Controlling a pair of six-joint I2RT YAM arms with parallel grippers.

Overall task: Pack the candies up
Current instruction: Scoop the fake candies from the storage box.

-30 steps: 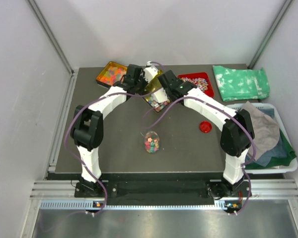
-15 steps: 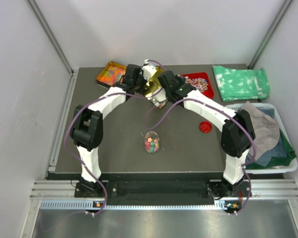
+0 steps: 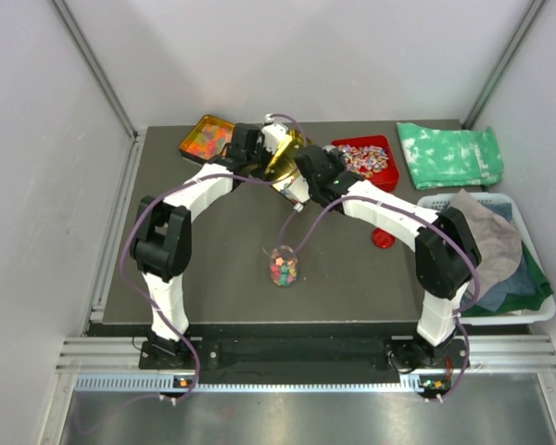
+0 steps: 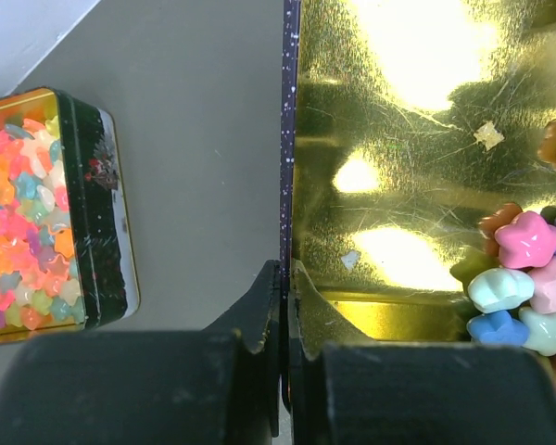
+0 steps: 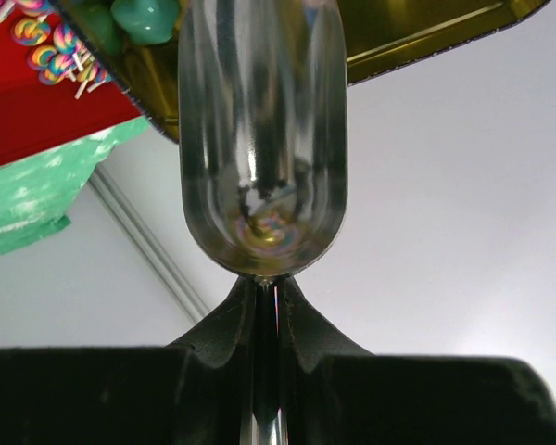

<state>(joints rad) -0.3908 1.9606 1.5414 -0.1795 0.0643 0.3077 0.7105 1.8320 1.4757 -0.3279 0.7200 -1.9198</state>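
Grey table [image 3: 213,278]: jar [image 3: 283,266], sweets tin [image 4: 94,213], tray [image 3: 390,173], probably lid [image 3: 384,239]

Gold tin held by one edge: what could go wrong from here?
The left gripper holds the gold tin by its thin wall alone, so it could twist or slip. The candies heaped at one side might spill. The scoop in the right gripper could knock the tin.
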